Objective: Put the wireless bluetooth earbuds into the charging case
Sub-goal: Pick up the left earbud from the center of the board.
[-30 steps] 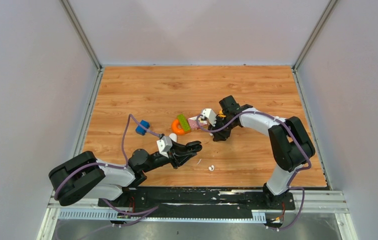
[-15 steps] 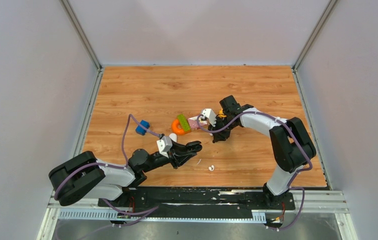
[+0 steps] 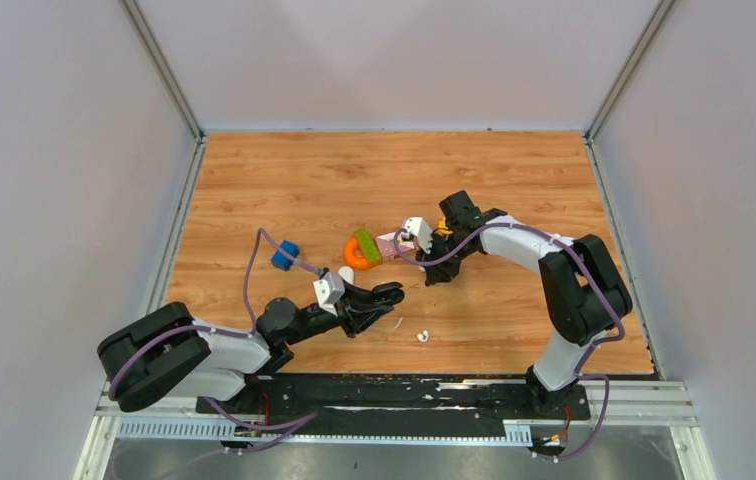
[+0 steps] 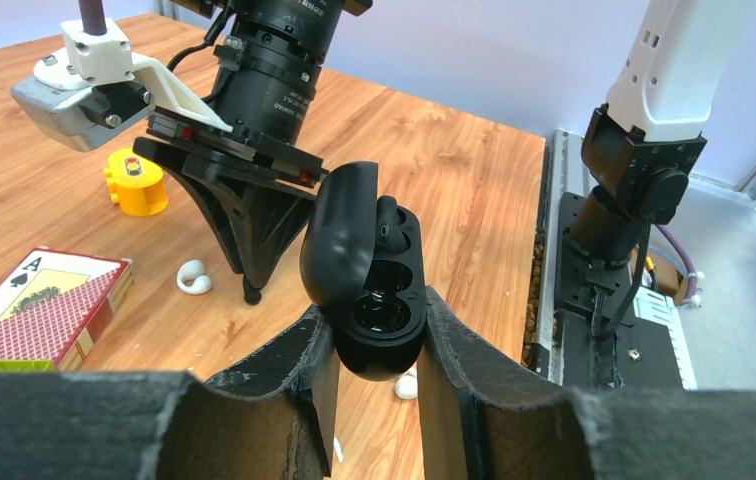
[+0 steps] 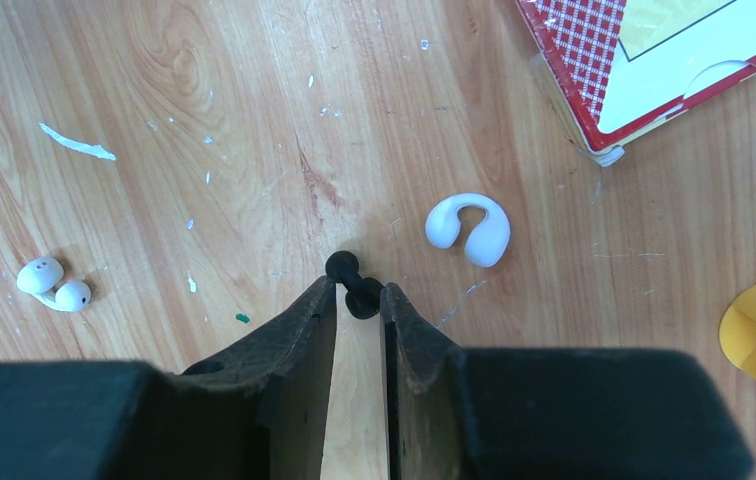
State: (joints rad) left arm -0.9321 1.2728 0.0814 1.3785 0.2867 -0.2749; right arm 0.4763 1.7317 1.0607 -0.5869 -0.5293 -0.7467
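The wooden surface (image 3: 374,170) carries its things in a cluster around the middle, leaning toward the near edge. The left arm (image 3: 204,350) lies low along the near edge. The right arm (image 3: 544,250) bends in from the right edge toward the centre.

The left hand (image 4: 376,325) is clenched on the black charging case (image 4: 369,270), gripping its lower body from both sides and holding it off the wood between the centre and the near edge. The lid is swung open. One well looks empty, and the well above it holds something dark that cannot be made out.

The right hand (image 5: 359,297) points down at the centre, its tips closed in on the black earbud (image 5: 352,283), which lies on the wood. One knob of the bud sits between the tips and the other pokes out beyond them.

A playing-card box (image 5: 654,60) lies just toward the far edge from that hand. An orange ring (image 3: 353,256) and a green block (image 3: 368,246) sit against the box on its left-edge side. A blue block (image 3: 285,254) sits well apart toward the left edge, and a yellow block (image 4: 139,182) stands near the right hand.

One C-shaped white earbud (image 5: 466,228) lies just beside the black one, between it and the card box. A second white earbud (image 5: 54,283) lies apart, closer to the near edge. A paper scrap (image 5: 74,143) lies near it.
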